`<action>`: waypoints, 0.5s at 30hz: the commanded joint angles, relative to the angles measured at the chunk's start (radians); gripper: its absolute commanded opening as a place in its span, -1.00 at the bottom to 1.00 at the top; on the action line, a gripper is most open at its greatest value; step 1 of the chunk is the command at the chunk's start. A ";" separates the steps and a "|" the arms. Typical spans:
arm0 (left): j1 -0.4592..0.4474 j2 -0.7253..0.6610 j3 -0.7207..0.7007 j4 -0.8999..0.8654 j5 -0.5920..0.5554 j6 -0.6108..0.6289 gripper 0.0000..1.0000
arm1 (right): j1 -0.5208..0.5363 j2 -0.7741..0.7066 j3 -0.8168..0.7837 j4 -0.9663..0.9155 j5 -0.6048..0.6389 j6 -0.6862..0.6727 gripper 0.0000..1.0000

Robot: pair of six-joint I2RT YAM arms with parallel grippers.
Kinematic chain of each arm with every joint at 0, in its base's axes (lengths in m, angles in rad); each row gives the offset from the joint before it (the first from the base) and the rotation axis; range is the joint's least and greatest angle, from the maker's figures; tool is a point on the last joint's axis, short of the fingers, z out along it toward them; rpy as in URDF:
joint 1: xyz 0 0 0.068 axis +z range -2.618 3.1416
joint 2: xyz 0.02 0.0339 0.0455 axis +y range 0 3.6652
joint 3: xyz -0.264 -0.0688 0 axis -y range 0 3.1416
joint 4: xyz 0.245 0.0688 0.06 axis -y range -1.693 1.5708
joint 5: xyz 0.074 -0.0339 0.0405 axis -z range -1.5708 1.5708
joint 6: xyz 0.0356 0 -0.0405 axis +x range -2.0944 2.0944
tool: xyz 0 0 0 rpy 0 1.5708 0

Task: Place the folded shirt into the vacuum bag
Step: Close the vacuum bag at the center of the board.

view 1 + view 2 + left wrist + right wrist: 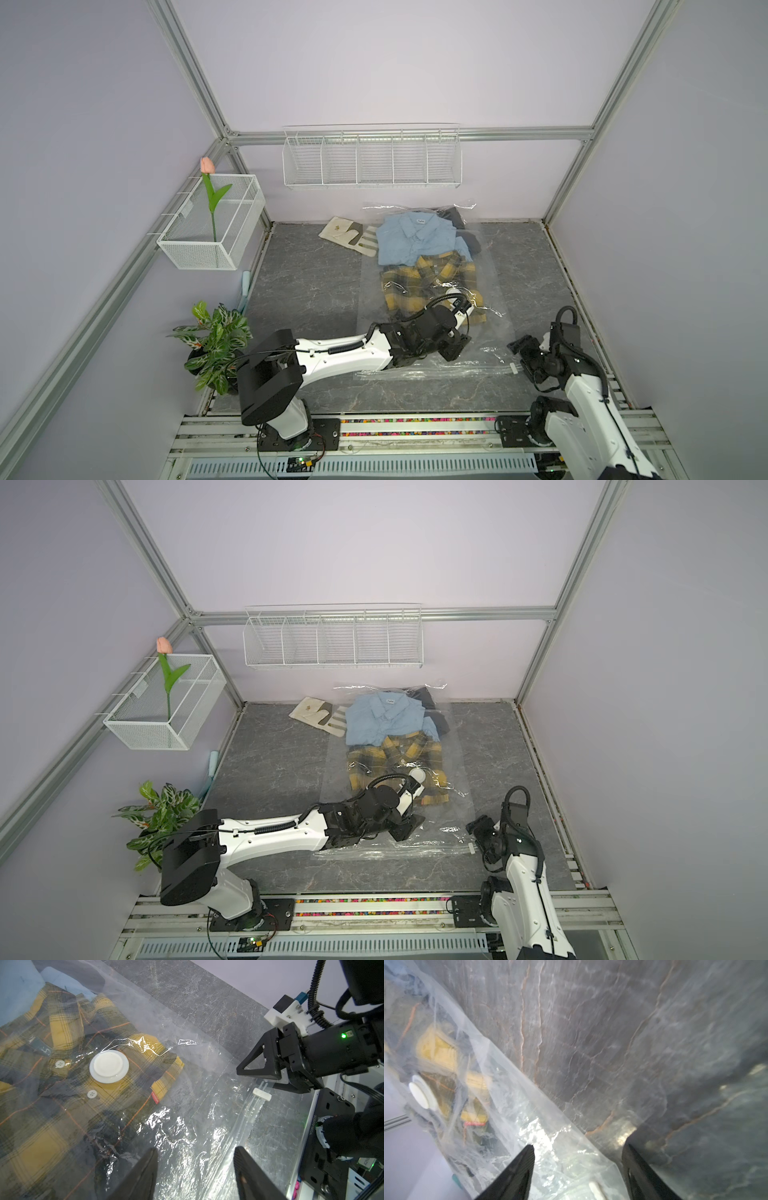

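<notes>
Two open grippers at the bag's near end

Grey marbled table point(307, 282), boxed in by lilac walls point(374, 62) and aluminium struts point(188, 62). On the back wall, a white wire rack point(372, 162). On the left wall, a mesh basket point(212, 224) with a pink tulip point(207, 165). Below that, a potted plant point(216, 336) at the table's corner.

Flat down the middle of the table, the bag point(482, 345), zip edge toward the arms. Inside it, under clear film, the plaid shirt point(62, 1084), with the valve point(109, 1066) over its front. At the far end, touching the plaid one, a blue shirt point(411, 237); cannot tell whether inside. Beside that, cream cloth point(345, 235) on bare table.

Well above crinkled plastic, the left gripper point(195, 1149), fingers spread, holding nothing. Just beside the clip point(262, 1094), the right gripper point(578, 1144), likewise parted, bag edge beneath the gap.
</notes>
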 commanded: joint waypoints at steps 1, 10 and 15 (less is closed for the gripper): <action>-0.006 0.020 0.017 0.035 0.025 0.019 0.22 | -0.001 -0.037 -0.032 0.046 -0.147 0.095 0.20; -0.079 0.117 0.076 0.044 0.029 0.108 0.34 | 0.000 -0.078 0.065 0.043 -0.169 0.152 -0.55; -0.120 0.262 0.235 -0.071 -0.040 0.226 0.38 | -0.001 -0.064 0.115 0.052 -0.206 0.170 -0.69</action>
